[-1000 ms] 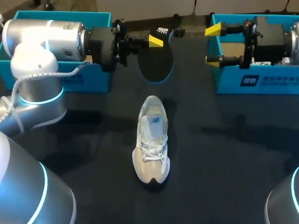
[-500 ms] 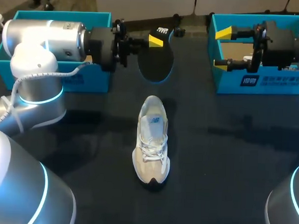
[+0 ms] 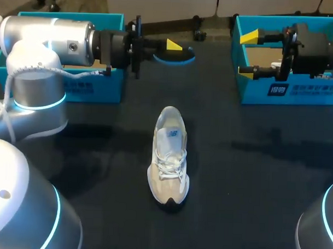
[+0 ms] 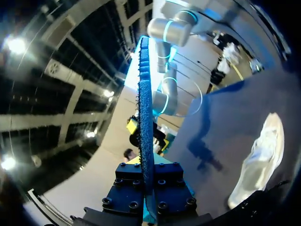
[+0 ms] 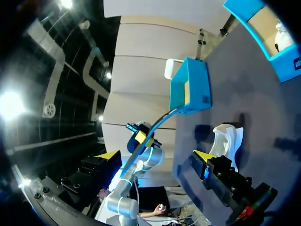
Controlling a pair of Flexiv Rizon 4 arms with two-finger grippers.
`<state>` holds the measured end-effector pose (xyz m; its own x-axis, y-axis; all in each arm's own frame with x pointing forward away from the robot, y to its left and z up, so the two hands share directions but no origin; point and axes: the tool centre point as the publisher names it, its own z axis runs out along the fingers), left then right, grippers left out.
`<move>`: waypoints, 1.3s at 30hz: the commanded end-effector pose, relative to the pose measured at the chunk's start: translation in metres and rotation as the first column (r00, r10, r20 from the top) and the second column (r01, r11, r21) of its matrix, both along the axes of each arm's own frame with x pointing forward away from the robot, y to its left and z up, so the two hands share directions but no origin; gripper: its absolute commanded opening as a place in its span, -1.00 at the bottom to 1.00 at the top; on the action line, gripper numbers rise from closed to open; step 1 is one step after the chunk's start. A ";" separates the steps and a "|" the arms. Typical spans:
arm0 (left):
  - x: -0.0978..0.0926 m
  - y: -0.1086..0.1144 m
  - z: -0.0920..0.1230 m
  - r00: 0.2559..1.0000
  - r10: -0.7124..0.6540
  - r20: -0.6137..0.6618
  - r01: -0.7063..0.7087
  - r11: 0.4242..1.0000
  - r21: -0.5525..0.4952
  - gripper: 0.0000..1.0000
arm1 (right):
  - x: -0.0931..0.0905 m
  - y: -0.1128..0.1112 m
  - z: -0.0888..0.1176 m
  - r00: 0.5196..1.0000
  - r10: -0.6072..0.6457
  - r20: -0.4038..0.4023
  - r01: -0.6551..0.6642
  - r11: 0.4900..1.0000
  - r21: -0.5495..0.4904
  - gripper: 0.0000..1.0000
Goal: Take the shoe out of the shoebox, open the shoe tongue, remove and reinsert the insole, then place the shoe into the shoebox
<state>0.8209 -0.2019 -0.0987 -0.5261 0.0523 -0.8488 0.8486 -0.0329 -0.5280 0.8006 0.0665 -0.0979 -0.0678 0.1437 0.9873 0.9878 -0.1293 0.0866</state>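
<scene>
Dark table [image 3: 252, 176], two blue boxes at the far side. Our left claw [image 3: 170, 46] is clamped on the insole [image 3: 174, 57], gripping it near the middle. The rest sticks out to both sides of the fingers, up off the table. In the left wrist view the insole runs edge-on straight between the fingers.

The shoe [image 3: 168, 157] stands on its sole, opening up, laces on. It sits on our side of the left claw and lower, well apart from it, roughly between the two claws.

Our right claw [image 3: 246, 53] is spread open with nothing between the fingers. It hangs over the near corner of the right box [image 3: 299, 92]. The left box [image 3: 74, 89] is just behind the left claw.

We judge the insole is out and reinsertion comes next. It is likely held high and clear so it can be turned and lined up with the shoe mouth. The right claw looks parked out of the way, open, ready to come and steady the shoe. Risk: a thin floppy insole gripped near the middle may droop or miss the opening.
</scene>
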 end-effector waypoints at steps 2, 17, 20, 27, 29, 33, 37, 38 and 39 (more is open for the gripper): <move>-0.004 -0.003 -0.007 0.822 0.105 -0.560 -0.031 0.990 0.141 -1.00 | 0.000 0.001 0.000 1.000 -0.002 0.000 0.002 1.000 -0.001 1.00; -0.006 -0.007 -0.007 0.689 0.107 -0.716 -0.031 0.993 0.118 -1.00 | 0.000 0.001 0.000 1.000 -0.002 0.000 0.002 1.000 -0.001 1.00; -0.006 -0.007 -0.007 0.689 0.107 -0.716 -0.031 0.993 0.118 -1.00 | 0.000 0.001 0.000 1.000 -0.002 0.000 0.002 1.000 -0.001 1.00; -0.009 -0.009 -0.007 0.567 0.078 -0.820 0.006 0.995 0.098 -1.00 | 0.000 0.001 0.000 1.000 -0.002 0.000 0.002 1.000 -0.001 1.00; -0.011 -0.009 -0.007 0.476 0.064 -0.877 0.031 0.996 0.089 -1.00 | 0.000 0.001 0.000 1.000 -0.002 0.000 0.002 1.000 -0.001 1.00; -0.012 -0.009 -0.006 0.282 0.078 -0.956 0.045 0.995 0.094 -1.00 | 0.000 0.001 0.000 1.000 -0.002 0.000 0.002 1.000 -0.001 1.00; -0.013 -0.009 -0.006 0.126 0.116 -0.985 0.050 0.991 0.123 -1.00 | 0.000 0.001 0.000 1.000 -0.002 0.000 0.002 1.000 -0.001 1.00; -0.013 -0.009 -0.006 0.086 0.129 -0.988 0.054 0.989 0.134 -1.00 | 0.000 0.001 0.000 1.000 -0.002 0.000 0.002 1.000 -0.001 1.00; -0.014 -0.010 -0.007 0.056 0.130 -0.990 0.067 0.989 0.133 -1.00 | 0.000 0.001 0.000 1.000 -0.002 0.000 0.002 1.000 -0.001 1.00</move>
